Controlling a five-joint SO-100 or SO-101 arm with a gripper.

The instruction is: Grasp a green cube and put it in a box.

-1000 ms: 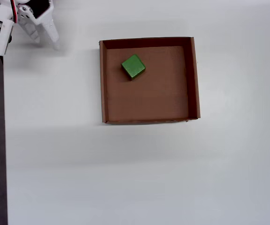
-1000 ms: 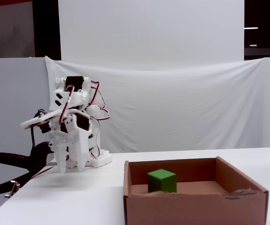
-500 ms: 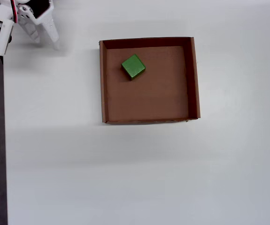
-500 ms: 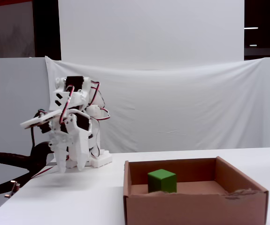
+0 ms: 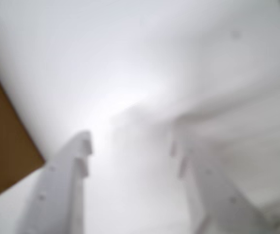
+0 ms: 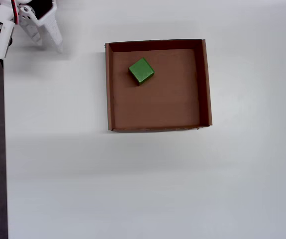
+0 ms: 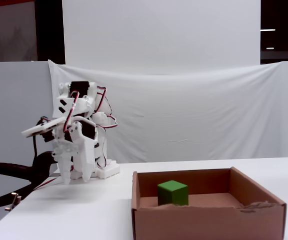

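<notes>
White two-finger gripper is seen with fingers parted, nothing held between them; in the wrist view only blurred white tabletop shows in the gap. Tips are pointed down, hung just above the white table, near the arm base at the far left of the overhead view.

Small bright-green matte cube is found inside the shallow brown cardboard box, resting flat on the box floor, in the far-left part of it as the overhead view shows, near but not touching the left and far walls. It is rotated a little against the box walls. In the fixed view the cube sits left of centre behind the near wall of the box.

Key relation: cube lies to the right of the gripper in both overhead and fixed views, well apart, with the box's left wall between them. A brown box corner is caught at the left edge of the wrist view.

Judgement: task goal looks already met; no further grasp is called for.
</notes>
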